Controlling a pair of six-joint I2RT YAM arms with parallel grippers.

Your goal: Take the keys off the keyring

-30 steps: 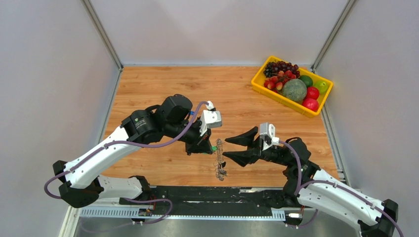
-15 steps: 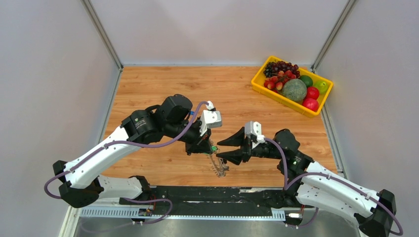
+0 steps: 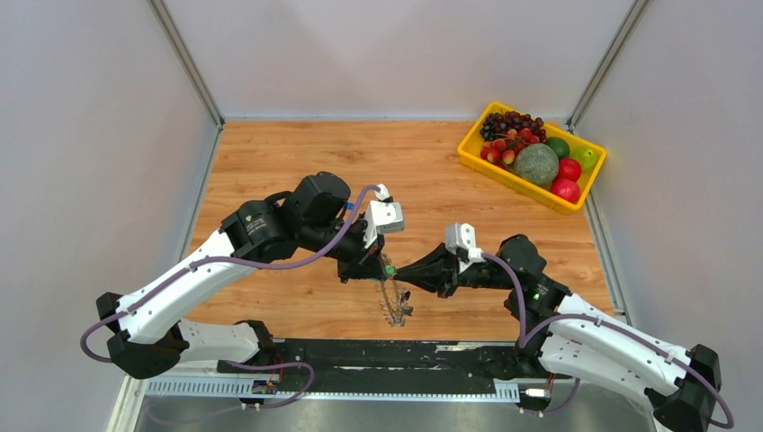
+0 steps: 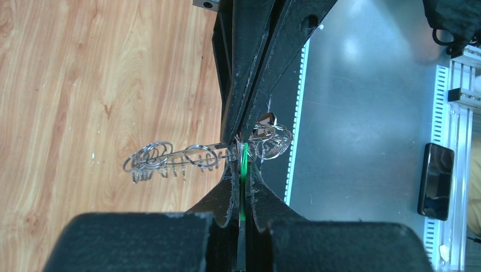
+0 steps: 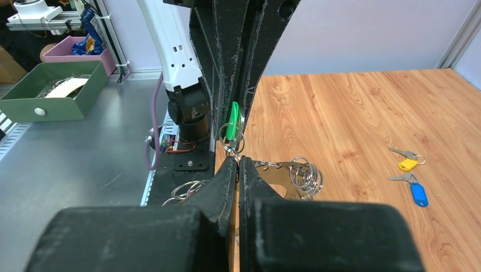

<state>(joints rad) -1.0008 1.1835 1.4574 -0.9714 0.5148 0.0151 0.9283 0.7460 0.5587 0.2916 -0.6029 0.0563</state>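
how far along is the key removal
Done: a yellow key and a blue key lie loose on the table. In hand: left gripper clamps the green key, right gripper clamps the keyring beside it. Left: pulling the green key free.

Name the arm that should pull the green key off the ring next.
Left, probably. The left gripper is shut on the green key, so it can draw it away, while the right gripper pinches the ring just beside it and can brace.
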